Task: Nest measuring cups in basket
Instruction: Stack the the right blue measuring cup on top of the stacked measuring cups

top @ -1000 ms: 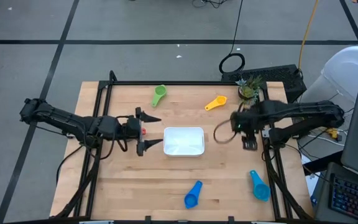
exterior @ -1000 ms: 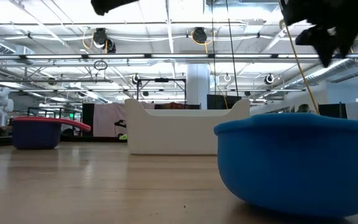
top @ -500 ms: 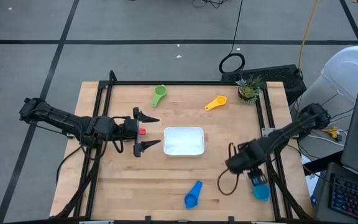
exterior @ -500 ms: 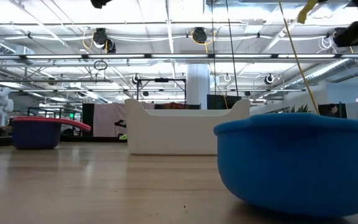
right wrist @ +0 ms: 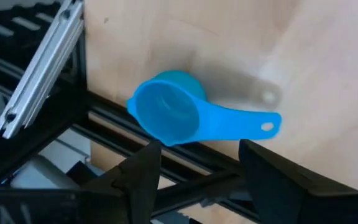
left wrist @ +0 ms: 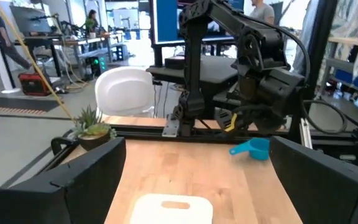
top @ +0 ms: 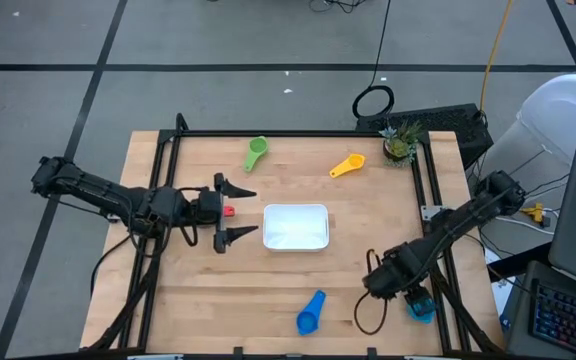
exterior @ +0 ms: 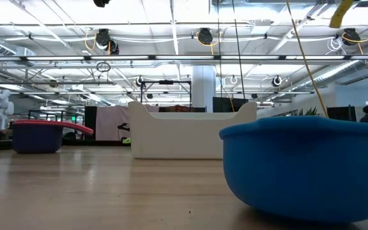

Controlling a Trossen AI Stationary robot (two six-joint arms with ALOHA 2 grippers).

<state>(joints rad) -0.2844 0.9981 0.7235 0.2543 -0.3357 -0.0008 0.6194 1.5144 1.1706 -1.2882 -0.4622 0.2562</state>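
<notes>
Right now the right pincer [top: 415, 297] sits low at the near right corner of the surface [top: 368, 215], directly over the light blue cup [top: 420, 307]. In the right wrist view its fingers are spread, nothing between them — the cup [right wrist: 185, 121] lies just ahead of the fingertips, bowl up, flat on the wood next to the black frame rail [right wrist: 166, 149].

Key relation: the cup's long axis runs from bowl to handle roughly across the line between the two fingers, so the handle [right wrist: 247, 124] points toward one finger and the bowl toward the other. My read is the pincer needs either a wrist turn to straddle the handle, or a grip on the bowl rim. The rail close by leaves little room on that side.

The left pincer [top: 236, 210] waits just beside the left end of the white basket [top: 296, 226], fingers wide apart, holding nothing.

The basket is at the middle of the surface and looks empty — no cup nested yet. Dark blue cup [top: 310, 313] lies near the front edge, between basket and light blue cup. Green cup [top: 256, 152] and yellow cup [top: 348, 165] are at the far side. No orange cup visible from above.

The right arm is clearly nearer the light blue cup; the basket lies up and to its left.
</notes>
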